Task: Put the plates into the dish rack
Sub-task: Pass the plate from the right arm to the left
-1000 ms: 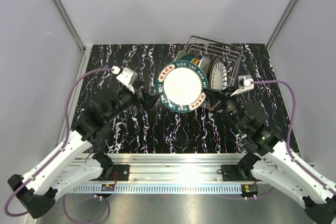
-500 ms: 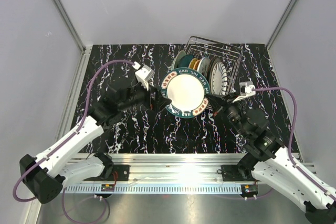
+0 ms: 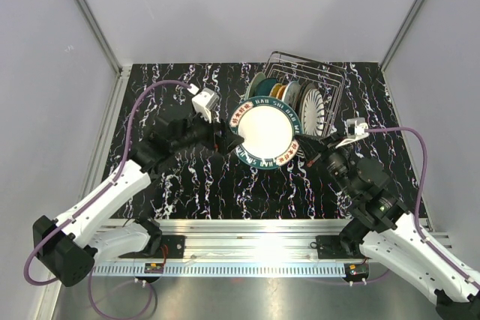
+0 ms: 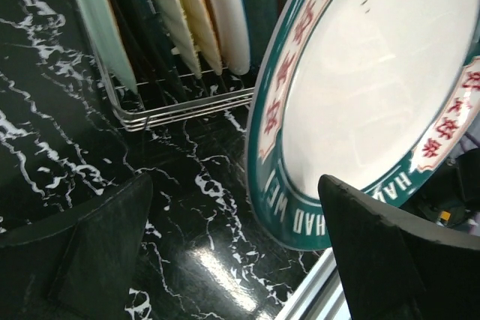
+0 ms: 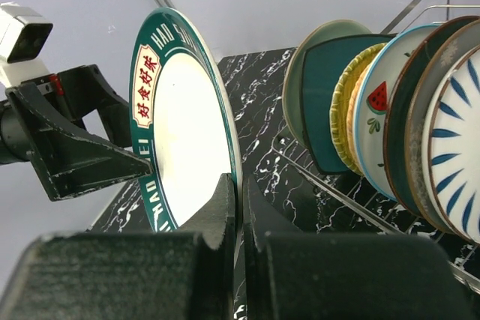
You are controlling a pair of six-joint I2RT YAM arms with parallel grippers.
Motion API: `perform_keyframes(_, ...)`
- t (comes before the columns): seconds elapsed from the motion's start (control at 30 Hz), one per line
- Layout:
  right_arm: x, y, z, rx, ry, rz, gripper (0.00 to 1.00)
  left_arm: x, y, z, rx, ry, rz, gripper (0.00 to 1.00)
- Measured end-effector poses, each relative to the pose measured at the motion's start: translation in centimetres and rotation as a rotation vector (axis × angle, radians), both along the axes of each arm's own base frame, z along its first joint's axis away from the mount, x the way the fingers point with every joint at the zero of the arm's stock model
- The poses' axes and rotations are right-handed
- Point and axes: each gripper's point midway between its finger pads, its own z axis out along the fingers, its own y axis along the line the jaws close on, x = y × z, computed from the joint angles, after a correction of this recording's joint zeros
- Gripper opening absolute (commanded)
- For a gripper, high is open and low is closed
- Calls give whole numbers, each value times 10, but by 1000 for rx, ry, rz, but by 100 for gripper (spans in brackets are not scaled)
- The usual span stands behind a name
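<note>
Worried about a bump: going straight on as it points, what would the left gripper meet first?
Likely the green-rimmed white plate, held by the right gripper; the dish rack lies beyond it.

L hand point(image 4: 234, 182) spread wide, arm stretched inward; R hand point(image 5: 238, 196) clamped on plate point(image 5: 187, 133) rim.

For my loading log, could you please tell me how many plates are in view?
9: one green-rimmed plate held in the right pincer, and eight standing in the dish rack; more may be hidden behind them.
</note>
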Motion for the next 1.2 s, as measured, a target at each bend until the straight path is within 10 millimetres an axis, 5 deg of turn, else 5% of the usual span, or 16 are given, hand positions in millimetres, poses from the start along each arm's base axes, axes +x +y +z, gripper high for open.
perform_keyframes(0.1, 1, 6, -2, 7, 4, 22, 0, -6, -8, 10, -61, 8, -60, 90)
perform_keyframes(0.23, 5, 15, -11, 13, 23, 41, 0, -21, -23, 27, -150, 12, -166, 70)
perform_keyframes(0.53, 20, 9, -17, 26, 38, -27, 1, -10, -21, 28, -198, 48, -163, 2)
perform_keyframes(1.0, 43, 9, -53, 9, 161, -129, 41, -9, -17, 4, -113, 108, -99, 0)
perform_keyframes(1.2, 47, 9, -60, 13, 185, -149, 45, -6, -11, -9, -64, 133, -42, 0)
